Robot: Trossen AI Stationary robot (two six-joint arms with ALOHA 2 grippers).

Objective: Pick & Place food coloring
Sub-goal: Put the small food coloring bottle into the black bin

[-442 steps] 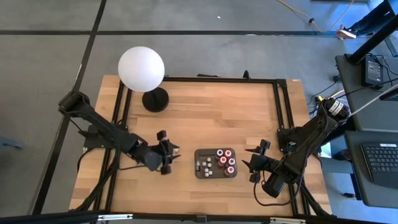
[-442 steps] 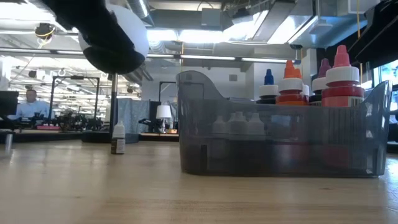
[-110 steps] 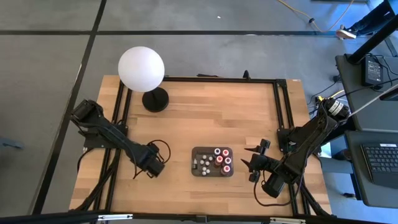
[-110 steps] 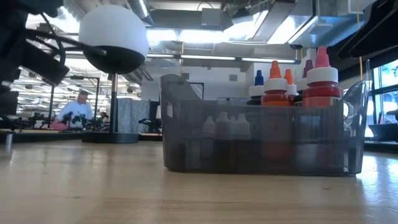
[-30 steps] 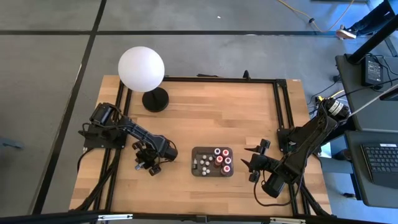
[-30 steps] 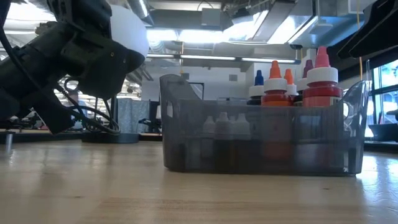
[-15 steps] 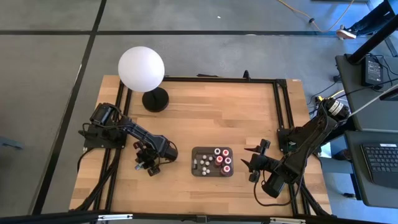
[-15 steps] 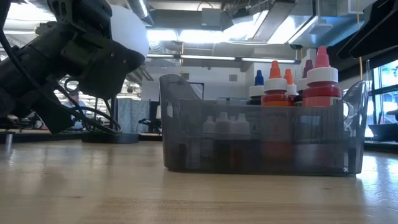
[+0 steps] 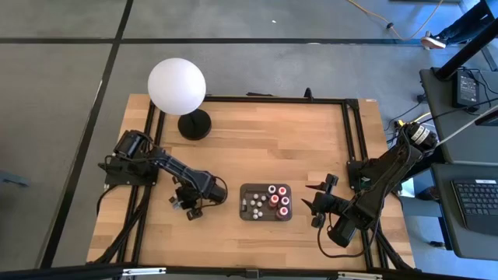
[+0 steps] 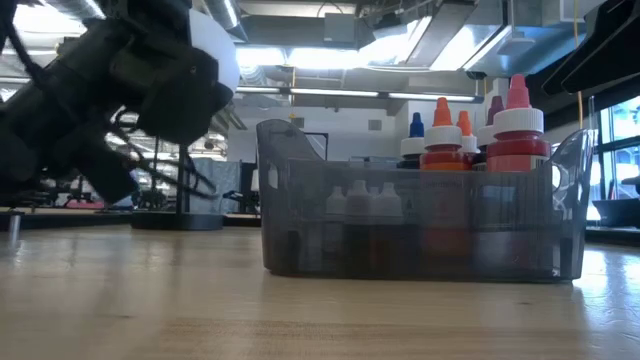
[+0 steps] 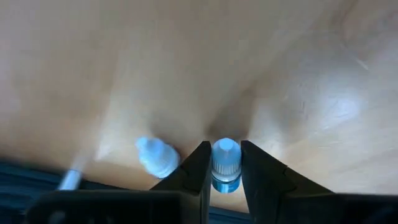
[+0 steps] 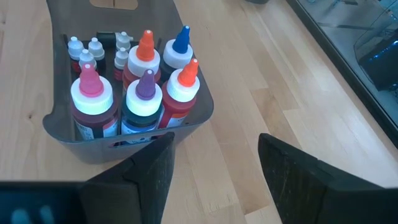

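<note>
Bottle of blue food coloring pinched at its neck by the left gripper, left of the grey tray.
A slip may follow from so narrow a hold, and the loose white-capped bottle just beside may be toppled on lifting; the right gripper is held spread, empty, right of the tray.

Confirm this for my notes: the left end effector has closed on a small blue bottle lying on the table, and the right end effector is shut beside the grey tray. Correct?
Not quite. The right end effector is open, not shut; the right wrist view shows its fingers spread apart beside the grey tray. The rest holds: the left wrist view shows the left end effector closed on the small blue bottle.
</note>
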